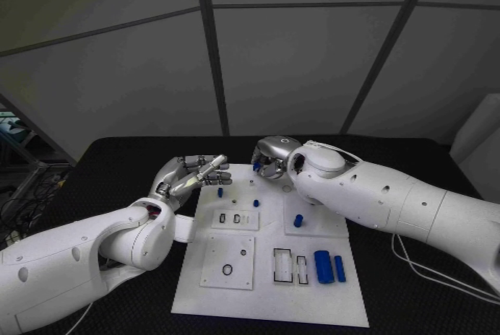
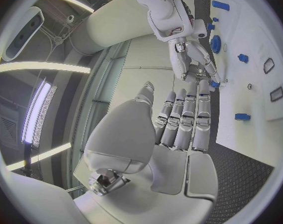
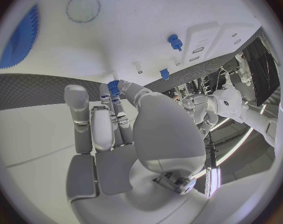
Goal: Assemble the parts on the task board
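Right hand (image 3: 119, 134) pinches a small blue part (image 3: 113, 87) over the board (image 1: 313, 306); left hand (image 1: 193, 176) holds nothing, and more blue pieces (image 1: 329, 266) wait.

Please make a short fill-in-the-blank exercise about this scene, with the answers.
1. The task board lies on a ___ table.
2. The right hand pinches a small ___ part.
3. The left hand holds ___.
Answers: black; blue; nothing.

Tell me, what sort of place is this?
Probably a robotics lab or test cell: a black table with a white task board of small blue parts, grey partition panels behind.
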Robot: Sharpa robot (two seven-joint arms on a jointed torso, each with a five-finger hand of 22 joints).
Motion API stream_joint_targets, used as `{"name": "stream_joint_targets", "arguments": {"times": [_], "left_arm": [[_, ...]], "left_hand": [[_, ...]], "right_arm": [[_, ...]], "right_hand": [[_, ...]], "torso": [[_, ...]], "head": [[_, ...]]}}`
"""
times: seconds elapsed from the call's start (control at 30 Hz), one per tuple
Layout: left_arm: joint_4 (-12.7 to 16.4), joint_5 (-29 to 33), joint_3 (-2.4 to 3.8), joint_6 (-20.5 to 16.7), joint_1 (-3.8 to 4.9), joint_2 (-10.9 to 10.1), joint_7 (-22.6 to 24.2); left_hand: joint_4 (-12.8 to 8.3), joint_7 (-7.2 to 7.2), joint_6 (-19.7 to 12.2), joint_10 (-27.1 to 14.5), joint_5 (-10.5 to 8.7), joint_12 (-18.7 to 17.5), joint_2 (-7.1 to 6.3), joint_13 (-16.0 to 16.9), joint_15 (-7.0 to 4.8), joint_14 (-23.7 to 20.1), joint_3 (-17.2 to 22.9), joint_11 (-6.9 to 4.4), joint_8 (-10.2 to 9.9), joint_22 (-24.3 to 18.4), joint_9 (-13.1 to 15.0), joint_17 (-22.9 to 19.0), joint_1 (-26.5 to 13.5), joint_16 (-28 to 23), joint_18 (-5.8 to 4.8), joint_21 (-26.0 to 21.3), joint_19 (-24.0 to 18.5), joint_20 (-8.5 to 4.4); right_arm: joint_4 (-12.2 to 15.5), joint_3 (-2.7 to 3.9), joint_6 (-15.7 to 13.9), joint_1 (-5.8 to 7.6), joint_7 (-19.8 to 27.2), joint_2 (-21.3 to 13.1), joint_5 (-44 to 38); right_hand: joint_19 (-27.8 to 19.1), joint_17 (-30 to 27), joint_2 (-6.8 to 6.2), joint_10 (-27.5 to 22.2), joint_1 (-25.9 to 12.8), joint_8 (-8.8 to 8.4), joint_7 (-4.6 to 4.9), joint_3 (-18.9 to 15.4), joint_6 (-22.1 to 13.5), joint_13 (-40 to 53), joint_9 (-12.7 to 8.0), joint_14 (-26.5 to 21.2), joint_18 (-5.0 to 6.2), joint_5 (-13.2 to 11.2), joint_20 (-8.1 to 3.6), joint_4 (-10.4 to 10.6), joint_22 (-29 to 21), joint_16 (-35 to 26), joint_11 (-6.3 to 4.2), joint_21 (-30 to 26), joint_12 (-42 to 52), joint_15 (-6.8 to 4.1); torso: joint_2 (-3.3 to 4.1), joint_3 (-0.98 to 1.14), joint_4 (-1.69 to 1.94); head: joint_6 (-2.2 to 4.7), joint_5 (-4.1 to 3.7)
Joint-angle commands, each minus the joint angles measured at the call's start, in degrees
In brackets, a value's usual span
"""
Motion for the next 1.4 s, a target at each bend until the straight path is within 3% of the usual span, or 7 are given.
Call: {"name": "stream_joint_targets", "arguments": {"times": [0.03,0.23,0.57,0.9,1.1,1.27,1.4], "left_arm": [[0.0,-0.4,0.07,0.6,0.10,0.0,0.1],[-0.1,-0.4,0.07,0.6,0.10,0.0,0.0],[-0.4,-0.4,0.06,0.4,0.11,0.1,-0.3],[-0.3,-0.4,0.06,0.4,0.11,0.1,-0.3],[-0.3,-0.4,0.06,0.4,0.11,0.1,-0.3],[-0.4,-0.4,0.06,0.5,0.11,0.0,-0.3],[-0.6,-0.4,0.06,0.6,0.11,-0.1,-0.2]], "left_hand": [[-0.4,0.51,-0.1,0.0,-0.17,-0.2,0.10,-0.1,0.02,-0.5,0.1,0.33,-0.4,-0.1,-0.1,0.0,0.5,-0.2,-1.02,-0.4,0.4,-0.09],[-0.4,0.51,-0.1,0.0,-0.17,-0.2,0.10,-0.1,0.02,-0.5,0.1,0.33,-0.4,-0.1,-0.1,0.0,0.5,-0.2,-1.02,-0.4,0.4,-0.09],[-0.4,0.51,-0.1,0.0,-0.17,-0.2,0.13,-0.1,0.04,-0.5,0.1,0.34,-0.4,-0.1,-0.1,0.1,0.5,-0.3,-1.02,-0.4,0.4,-0.08],[-0.4,0.52,-0.1,0.0,-0.18,-0.3,0.19,-0.1,0.06,-0.6,0.1,0.35,-0.4,-0.1,-0.1,0.1,0.4,-0.3,-1.02,-0.4,0.4,-0.07],[-0.4,0.52,-0.1,0.0,-0.18,-0.3,0.19,-0.1,0.06,-0.6,0.1,0.35,-0.4,-0.1,-0.1,0.1,0.4,-0.3,-1.02,-0.4,0.4,-0.07],[-0.4,0.52,-0.1,0.0,-0.18,-0.3,0.19,-0.1,0.06,-0.6,0.1,0.35,-0.4,-0.1,-0.1,0.1,0.4,-0.3,-1.02,-0.4,0.4,-0.07],[-0.4,0.52,-0.1,0.0,-0.18,-0.3,0.19,-0.1,0.06,-0.6,0.1,0.35,-0.4,-0.1,-0.1,0.1,0.4,-0.3,-1.02,-0.4,0.4,-0.07]], "right_arm": [[0.1,-0.29,1.5,-0.25,-0.2,-0.2,-0.1],[0.3,-0.31,0.0,-0.25,0.0,-0.4,-0.1],[0.3,-0.31,-2.4,-0.25,0.1,-0.4,-0.1],[0.4,-0.31,-2.7,-0.25,0.1,-0.5,-0.1],[0.6,-0.31,-4.1,-0.25,0.1,-0.6,-0.1],[2.7,-0.30,-7.2,-0.27,0.3,-2.3,0.4],[7.6,-0.25,-9.2,-0.28,0.8,-6.9,3.4]], "right_hand": [[-0.4,-0.1,-0.26,-0.5,-0.4,0.31,0.05,0.1,0.0,0.0,0.1,2.6,-0.93,-0.3,0.13,0.4,0.0,0.3,0.07,0.1,-0.2,0.43],[-0.4,-0.1,-0.33,-0.5,-0.4,0.37,0.05,0.0,0.0,0.0,0.1,2.5,-0.92,-0.2,0.16,0.4,0.0,0.3,0.07,0.1,-0.1,0.44],[-1.5,-0.3,-1.60,-3.5,-1.3,0.18,-0.01,-1.2,-2.3,-0.1,-0.1,2.4,-0.67,-1.4,0.55,0.9,-1.2,0.4,0.47,-0.6,-0.1,0.77],[-1.6,-0.5,-1.62,-3.9,-1.3,0.20,-0.06,-1.3,-2.6,-0.1,-0.1,2.3,-0.64,-1.3,0.59,0.9,-1.3,0.3,0.47,-0.6,0.0,0.79],[-3.2,-2.5,-1.83,-6.4,-1.2,0.20,-0.35,-3.0,-5.8,-0.1,-0.2,1.8,-0.22,-2.3,0.80,1.1,-3.7,-0.8,0.74,-2.1,0.2,1.05],[-3.4,-3.0,-1.76,-6.9,-1.1,0.23,-0.49,-3.8,-6.5,0.0,-0.1,1.7,-0.16,-2.4,0.88,1.1,-4.1,-1.0,0.80,-2.4,0.6,1.10],[-3.2,-3.0,-1.60,-6.0,-1.2,0.53,-0.12,-4.6,-6.2,0.2,0.1,1.7,-0.18,-1.7,0.82,1.5,-3.9,-1.0,0.51,-2.3,1.6,0.85]], "torso": [[0.01,0.01,0.01],[0.05,0.01,0.01],[0.05,-0.03,0.04],[0.08,-0.03,-0.01],[0.09,-0.02,0.01],[0.02,0.07,-0.09],[-0.08,0.10,-0.31]], "head": [[-0.03,0.03],[-0.05,0.06],[-0.17,0.09],[-0.21,0.04],[-0.12,0.00],[0.09,-0.10],[0.33,-0.51]]}}
